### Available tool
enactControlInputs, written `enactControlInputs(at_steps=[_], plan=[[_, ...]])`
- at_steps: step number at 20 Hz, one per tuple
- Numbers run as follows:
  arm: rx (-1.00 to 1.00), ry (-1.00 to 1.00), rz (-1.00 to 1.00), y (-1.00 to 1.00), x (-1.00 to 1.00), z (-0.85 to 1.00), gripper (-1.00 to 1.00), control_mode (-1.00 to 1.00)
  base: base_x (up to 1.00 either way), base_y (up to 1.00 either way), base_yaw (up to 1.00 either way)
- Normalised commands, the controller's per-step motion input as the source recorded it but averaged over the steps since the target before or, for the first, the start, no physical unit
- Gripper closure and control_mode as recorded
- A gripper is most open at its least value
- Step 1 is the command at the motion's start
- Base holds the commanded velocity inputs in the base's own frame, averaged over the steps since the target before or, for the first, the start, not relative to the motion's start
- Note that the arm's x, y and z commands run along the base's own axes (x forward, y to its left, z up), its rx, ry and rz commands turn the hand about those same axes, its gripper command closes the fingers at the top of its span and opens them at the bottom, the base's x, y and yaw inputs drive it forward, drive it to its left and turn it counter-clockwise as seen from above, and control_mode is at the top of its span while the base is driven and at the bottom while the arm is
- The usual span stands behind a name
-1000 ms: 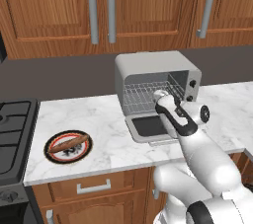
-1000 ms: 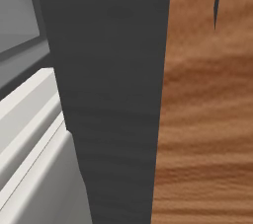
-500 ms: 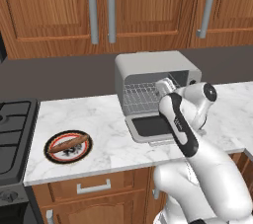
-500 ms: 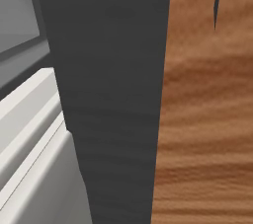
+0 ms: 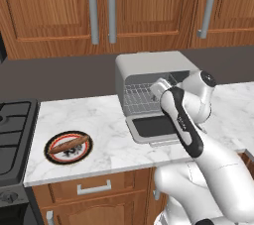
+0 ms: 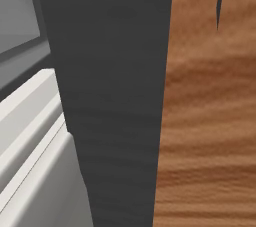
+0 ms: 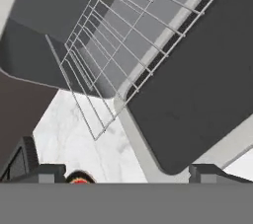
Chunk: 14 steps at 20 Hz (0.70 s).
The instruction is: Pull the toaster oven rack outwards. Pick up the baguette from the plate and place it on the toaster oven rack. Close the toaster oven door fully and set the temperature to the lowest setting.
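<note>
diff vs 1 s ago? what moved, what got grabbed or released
The arm folded back: its elbow rose and the gripper stayed at the toaster oven mouth, open and holding nothing. The toaster oven rack juts past the cavity over the lowered toaster oven door. The baguette and plate stayed put.

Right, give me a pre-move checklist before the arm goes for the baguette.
1. Toaster oven door down flat: ok.
2. Toaster oven rack pulled outwards: ok, its front corner juts past the oven's edge in the hand view.
3. Gripper open and empty: ok, jaws wide with nothing between them.
4. Baguette lying on the plate: ok.
5. Counter between oven and plate free of obstacles: ok.
6. Gripper over the baguette: not ok, it hangs at the toaster oven.
</note>
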Motion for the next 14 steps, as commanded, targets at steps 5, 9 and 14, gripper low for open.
enactControlInputs(at_steps=[5, 9, 14], plan=[[-0.13, 0.03, 0.24, 0.56, 0.07, -0.16, -1.0, -1.0, 0.0, 0.0, 0.0], [-0.14, 0.0, 0.18, 0.81, 0.1, -0.07, -1.0, -1.0, 0.0, 0.0, 0.0], [-0.18, 0.03, 0.12, 1.0, 0.36, -0.11, -1.0, -1.0, 0.0, 0.0, 0.0]])
